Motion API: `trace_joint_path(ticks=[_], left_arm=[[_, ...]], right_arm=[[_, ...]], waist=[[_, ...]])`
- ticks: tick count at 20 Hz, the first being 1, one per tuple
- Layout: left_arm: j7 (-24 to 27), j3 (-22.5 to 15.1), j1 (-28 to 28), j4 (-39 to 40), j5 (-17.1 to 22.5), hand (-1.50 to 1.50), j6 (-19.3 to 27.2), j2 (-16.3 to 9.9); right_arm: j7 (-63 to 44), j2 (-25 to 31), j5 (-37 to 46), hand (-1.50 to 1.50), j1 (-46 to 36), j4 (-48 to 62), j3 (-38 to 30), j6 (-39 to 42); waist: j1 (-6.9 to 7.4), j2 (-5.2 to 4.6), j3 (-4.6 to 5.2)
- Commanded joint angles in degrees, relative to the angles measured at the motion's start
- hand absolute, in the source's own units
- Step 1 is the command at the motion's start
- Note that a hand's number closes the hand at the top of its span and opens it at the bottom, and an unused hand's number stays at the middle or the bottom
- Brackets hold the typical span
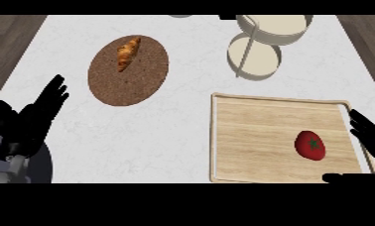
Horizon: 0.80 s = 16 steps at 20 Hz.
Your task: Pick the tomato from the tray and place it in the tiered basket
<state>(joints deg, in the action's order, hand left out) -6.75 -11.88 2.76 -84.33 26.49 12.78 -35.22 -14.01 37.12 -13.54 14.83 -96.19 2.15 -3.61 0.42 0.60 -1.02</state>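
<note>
A red tomato [310, 144] with a green stem lies on the right part of a wooden tray [253, 136] at the lower right of the counter. The cream tiered basket [264, 41] stands behind the tray at the upper right, one bowl above the other on a thin post. My right hand [362, 132] shows at the right edge, just beside the tomato, fingers straight and apart from it; its thumb tip shows below the tomato. My left hand [40, 108] rests open at the left edge, fingers up.
A round cork mat [143, 79] holding a croissant [128, 53] lies at the upper left. Dark wood floor shows beyond the counter's left and right edges. A grey object peeks in at the top edge.
</note>
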Motion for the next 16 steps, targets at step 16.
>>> trace_joint_path(ticks=[16], left_arm=[[3.7, 1.3, -7.4, 4.8, -3.7, 0.00, -3.0, 1.0]], right_arm=[[-19.8, 4.0, -2.8, -1.50, -1.7, -1.5, 0.9, 6.9]], waist=[[-0.28, -0.62, 1.04]])
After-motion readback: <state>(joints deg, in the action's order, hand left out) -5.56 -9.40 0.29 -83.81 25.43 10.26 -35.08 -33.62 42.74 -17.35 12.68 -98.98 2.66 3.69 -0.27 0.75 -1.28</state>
